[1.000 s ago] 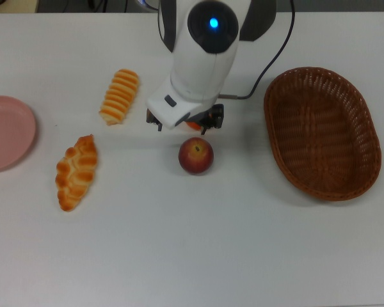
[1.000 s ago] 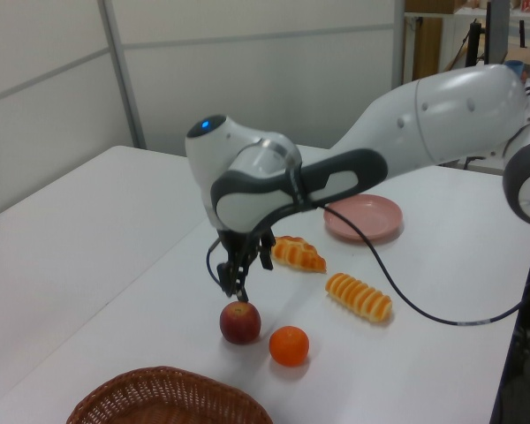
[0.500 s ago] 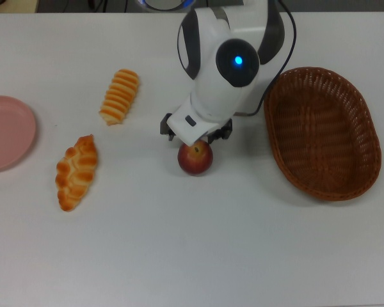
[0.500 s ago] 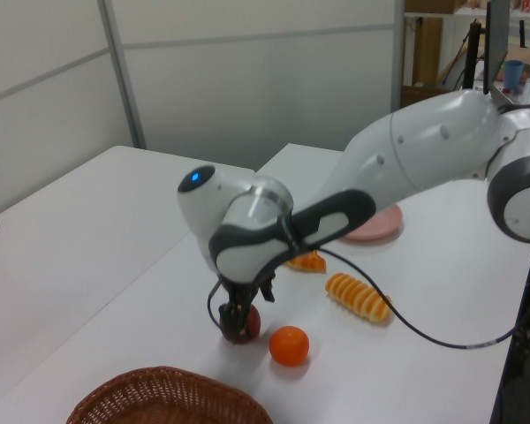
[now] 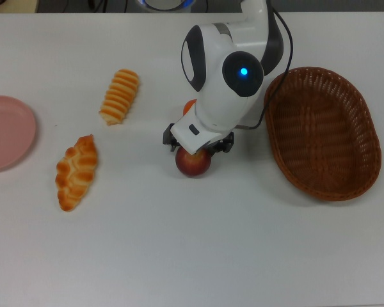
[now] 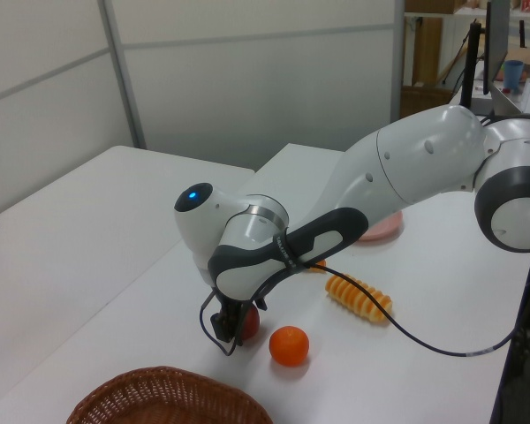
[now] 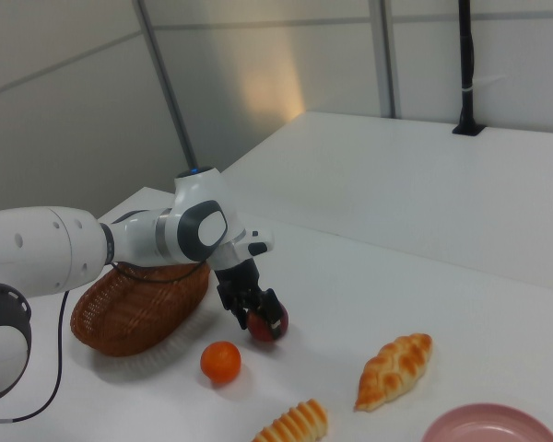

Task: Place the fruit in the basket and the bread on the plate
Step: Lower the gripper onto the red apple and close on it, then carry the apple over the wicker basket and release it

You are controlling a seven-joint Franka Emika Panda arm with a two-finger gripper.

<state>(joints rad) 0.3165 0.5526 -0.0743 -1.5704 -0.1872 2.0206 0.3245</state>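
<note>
The dark red apple sits on the white table just left of the wicker basket. My gripper is lowered over the apple and open, with a finger on either side; the right view shows this too, with the gripper at the apple. The orange peeks out behind the arm and shows fully in the right view. The striped loaf and the braided loaf lie to the top view's left. The pink plate is at the top view's left edge.
The arm's white body hangs over the table between the striped loaf and the basket, with a black cable trailing beside the basket. In the left view, the basket rim is at the bottom edge and the orange lies beside the gripper.
The gripper has moved from above and behind the apple down onto it, its fingers now low around the fruit. The apple has shifted slightly. The orange has come partly back into the top view.
</note>
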